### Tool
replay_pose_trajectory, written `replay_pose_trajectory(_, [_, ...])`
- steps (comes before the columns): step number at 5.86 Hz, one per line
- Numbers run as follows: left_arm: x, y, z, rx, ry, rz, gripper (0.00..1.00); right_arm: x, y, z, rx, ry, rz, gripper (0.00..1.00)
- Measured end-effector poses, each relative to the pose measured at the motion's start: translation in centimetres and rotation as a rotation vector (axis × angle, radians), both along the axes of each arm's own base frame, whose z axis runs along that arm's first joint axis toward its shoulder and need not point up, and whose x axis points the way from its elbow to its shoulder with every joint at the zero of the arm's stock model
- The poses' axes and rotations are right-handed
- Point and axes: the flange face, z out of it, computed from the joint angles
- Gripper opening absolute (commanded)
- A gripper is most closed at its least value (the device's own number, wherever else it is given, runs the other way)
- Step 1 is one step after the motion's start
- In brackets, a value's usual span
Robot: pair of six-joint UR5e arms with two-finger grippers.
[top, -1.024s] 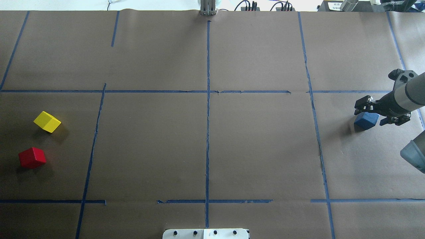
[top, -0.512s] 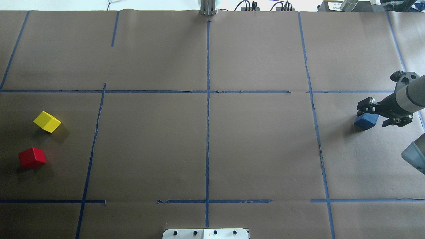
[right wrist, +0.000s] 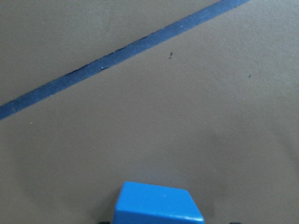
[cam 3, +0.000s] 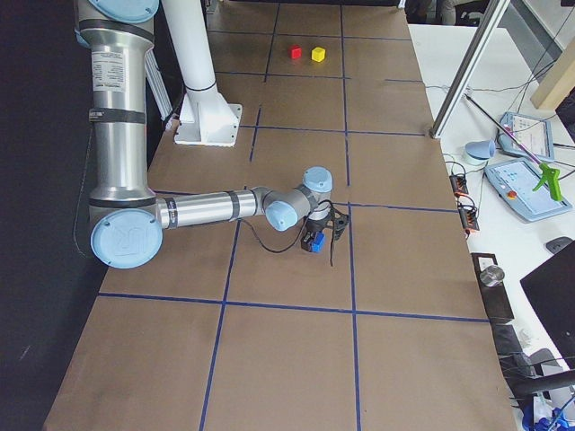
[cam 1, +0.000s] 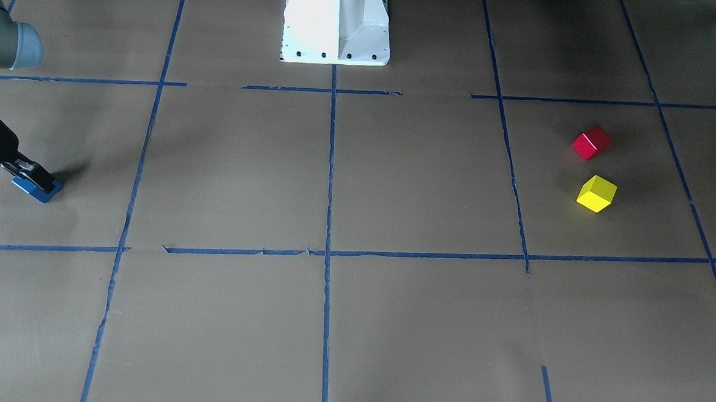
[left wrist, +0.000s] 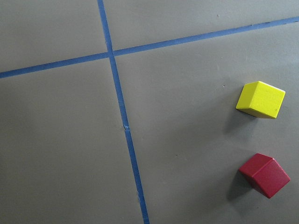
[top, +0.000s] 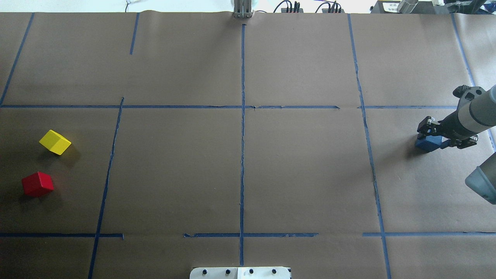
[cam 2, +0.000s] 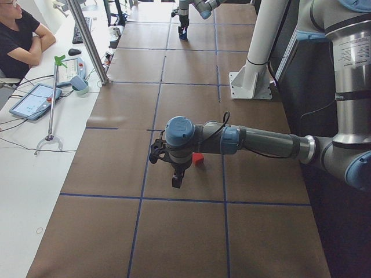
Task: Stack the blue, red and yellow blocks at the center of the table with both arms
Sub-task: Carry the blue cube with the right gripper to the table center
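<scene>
Blue block sits far right on the surface, right jaws spread either side of it, not clamped imo. Left jaws: can't tell. Prob light, rigid, bit slick, so I'd pinch flat faces mid-height. Tons of room to centre; red & yellow far left

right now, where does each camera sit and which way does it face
Front-facing: across the table, facing the robot's base; right gripper at blue block.
Overhead: behind the robot, looking forward and down; right arm only.
Exterior left: table's left end; left gripper near.
Exterior right: table's right end; right arm near.
Left wrist: looks down at yellow block, red block; no body.
Right wrist: looks down at blue block.
Front-facing and overhead share all three blocks.
</scene>
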Motion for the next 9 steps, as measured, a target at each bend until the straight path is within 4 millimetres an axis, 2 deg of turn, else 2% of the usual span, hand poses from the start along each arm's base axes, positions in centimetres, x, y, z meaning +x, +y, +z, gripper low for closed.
replay_pose_trajectory(1, [0.0, 0.3, -0.1, 0.000, 0.000, 0.000, 1.00, -0.4, -0.4, -1.6, 0.012, -0.018, 0.001, 0.00])
replay_pose_trajectory(2, [0.0, 0.5, -0.1, 0.000, 0.000, 0.000, 1.00, -2.0, -1.6, -5.9, 0.038, -0.052, -0.008, 0.00])
replay_pose_trajectory(3, [0.0, 0.6, -0.1, 0.001, 0.000, 0.000, 1.00, -5.2, -2.7, -12.9, 0.073, -0.087, -0.040, 0.00])
replay_pose_trajectory(4, [0.0, 0.6, -0.2, 0.001, 0.000, 0.000, 1.00, -10.0, -2.4, -20.8, 0.117, -0.129, -0.105, 0.00])
replay_pose_trajectory(5, [0.0, 0.5, -0.3, 0.003, 0.000, -0.001, 1.00, -15.0, -1.6, -26.9, 0.148, -0.164, -0.171, 0.00])
replay_pose_trajectory(6, [0.0, 0.5, -0.4, 0.006, 0.000, -0.001, 1.00, -19.9, -1.2, -31.7, 0.166, -0.184, -0.215, 0.00])
replay_pose_trajectory(7, [0.0, 0.4, -0.5, 0.010, 0.000, 0.000, 1.00, -24.5, -1.4, -35.2, 0.181, -0.183, -0.230, 0.00])
replay_pose_trajectory(9, [0.0, 0.3, -0.6, 0.013, -0.001, -0.001, 1.00, -33.8, -2.6, -39.6, 0.181, -0.128, -0.228, 0.01])
